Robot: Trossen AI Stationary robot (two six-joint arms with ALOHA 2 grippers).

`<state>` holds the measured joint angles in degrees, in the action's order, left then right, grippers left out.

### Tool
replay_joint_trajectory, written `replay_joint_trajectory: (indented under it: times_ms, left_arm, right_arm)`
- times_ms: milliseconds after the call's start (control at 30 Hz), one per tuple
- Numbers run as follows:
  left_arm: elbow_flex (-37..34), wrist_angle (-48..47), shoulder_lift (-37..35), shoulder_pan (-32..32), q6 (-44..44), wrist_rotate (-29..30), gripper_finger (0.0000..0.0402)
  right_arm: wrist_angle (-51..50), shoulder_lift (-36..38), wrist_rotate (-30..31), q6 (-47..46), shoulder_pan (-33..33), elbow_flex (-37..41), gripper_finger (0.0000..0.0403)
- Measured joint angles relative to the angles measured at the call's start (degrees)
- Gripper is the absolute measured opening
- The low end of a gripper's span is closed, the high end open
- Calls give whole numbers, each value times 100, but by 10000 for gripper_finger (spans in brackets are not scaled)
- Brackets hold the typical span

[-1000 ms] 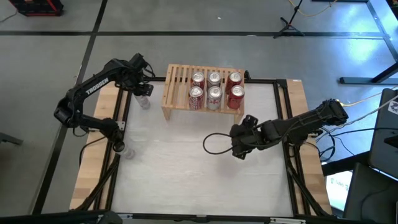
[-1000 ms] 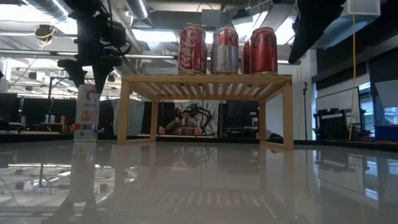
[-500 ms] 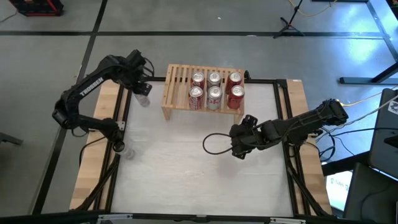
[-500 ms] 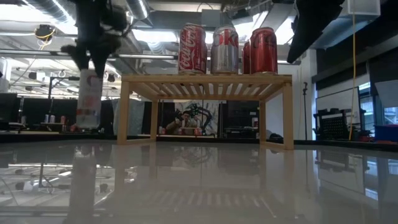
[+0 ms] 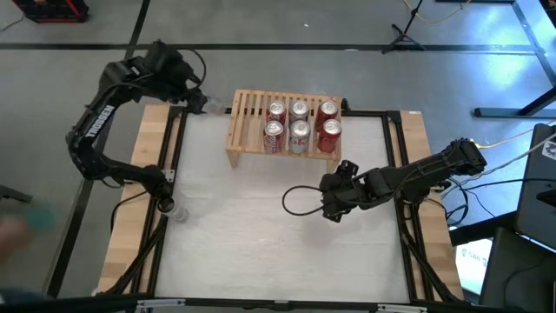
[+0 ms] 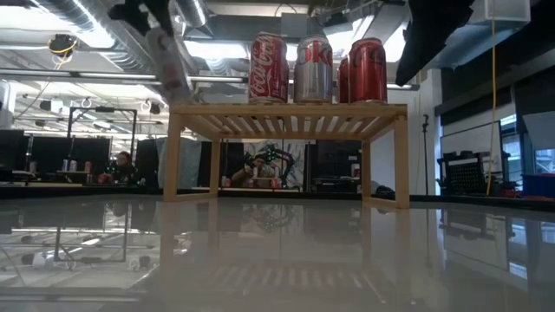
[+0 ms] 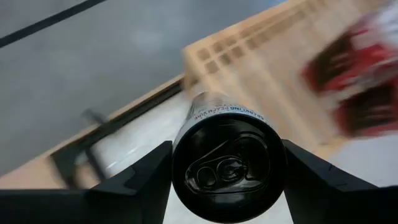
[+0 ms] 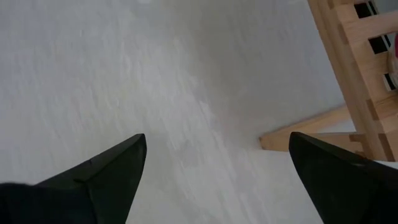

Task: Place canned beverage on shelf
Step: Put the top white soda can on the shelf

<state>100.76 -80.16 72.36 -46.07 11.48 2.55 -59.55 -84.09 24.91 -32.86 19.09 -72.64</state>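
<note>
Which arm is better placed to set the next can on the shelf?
Left. Its gripper already holds a can lifted beside the shelf, near its free slats. The right gripper hangs open and empty in front of the shelf.

"Coca-Cola" on shelf can [image 6: 269,69]; "TROSSEN" on left arm [image 5: 97,120].

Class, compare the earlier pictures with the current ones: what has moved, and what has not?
The left gripper, shut on the white can, lifted it off the table to shelf-top height, tilting it. The six cans on the shelf and the right gripper, open over the table, stayed put.
</note>
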Motion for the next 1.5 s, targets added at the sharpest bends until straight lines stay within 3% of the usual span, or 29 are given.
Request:
replay_joint_trajectory:
  times_ms: [200, 533, 800, 1500]
  left_arm:
    - [265, 354, 72, 166, -11, -953, 226]
    - [1818, -670, 1302, 574, -116, -1089, 226]
    - [2834, -885, 2145, 731, -79, -1366, 226]
    - [2886, -986, 2670, 947, -280, -1044, 232]
  right_arm:
    - [96, 0, 11, -22, 0, 0, 382]
    - [123, 0, 122, -133, 0, 0, 382]
    - [145, -7, 118, -136, 0, 0, 382]
    - [212, -15, 52, -167, 0, 0, 382]
